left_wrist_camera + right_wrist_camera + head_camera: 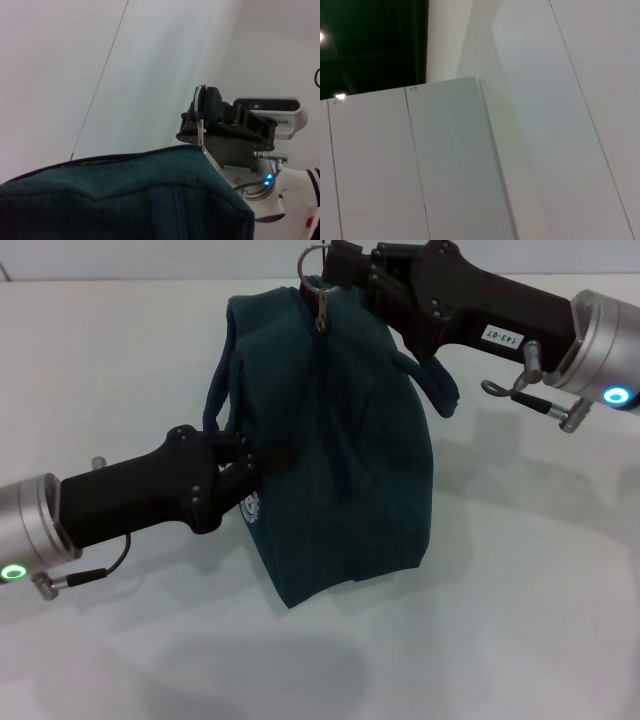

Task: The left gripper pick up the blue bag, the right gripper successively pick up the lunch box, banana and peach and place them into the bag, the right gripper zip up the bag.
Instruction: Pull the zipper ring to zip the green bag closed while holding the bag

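Observation:
The blue bag [330, 450] hangs tilted above the white table, casting a shadow below it. Its zip runs shut along the top seam. My left gripper [243, 455] comes in from the left and is shut on the bag's side, by a loop handle [218, 390] and the round white logo [251, 508]. My right gripper [335, 272] reaches in from the upper right and is shut on the ring zip pull [313, 262] at the bag's far end. The left wrist view shows the bag's fabric [125, 195], the zip pull [200, 127] and the right gripper [212, 112]. Lunch box, banana and peach are out of view.
The white table [520, 620] spreads around and under the bag. The second loop handle [440, 390] dangles under the right arm. Only wall panels [445, 160] and a dark ceiling show in the right wrist view.

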You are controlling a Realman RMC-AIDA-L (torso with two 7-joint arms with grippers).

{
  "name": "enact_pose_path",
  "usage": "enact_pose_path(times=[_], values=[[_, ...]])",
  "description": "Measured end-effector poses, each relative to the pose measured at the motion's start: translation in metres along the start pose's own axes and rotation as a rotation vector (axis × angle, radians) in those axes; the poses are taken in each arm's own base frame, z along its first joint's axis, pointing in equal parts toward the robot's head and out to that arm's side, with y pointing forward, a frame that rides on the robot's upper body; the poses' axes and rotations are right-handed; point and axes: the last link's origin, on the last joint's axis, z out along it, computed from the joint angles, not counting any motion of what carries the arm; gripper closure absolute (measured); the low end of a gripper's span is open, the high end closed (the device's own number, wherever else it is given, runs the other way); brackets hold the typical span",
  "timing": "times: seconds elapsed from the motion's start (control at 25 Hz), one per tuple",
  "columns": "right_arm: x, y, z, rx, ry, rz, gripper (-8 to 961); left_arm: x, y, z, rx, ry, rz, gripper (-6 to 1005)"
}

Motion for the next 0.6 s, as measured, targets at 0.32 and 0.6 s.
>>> enact_pose_path(times=[0.32, 0.6], values=[[0.0003, -0.001, -0.0012, 0.012, -0.008, 0.008, 941, -0.0017, 0.0015, 0.0025, -0.019, -0.021, 0.011, 939], [0.0045, -0.0026, -0.0041, 0.03, 0.002, 0.021, 941, -0.0036, 0.0031, 0.004, -0.039, -0.042, 0.03, 939]])
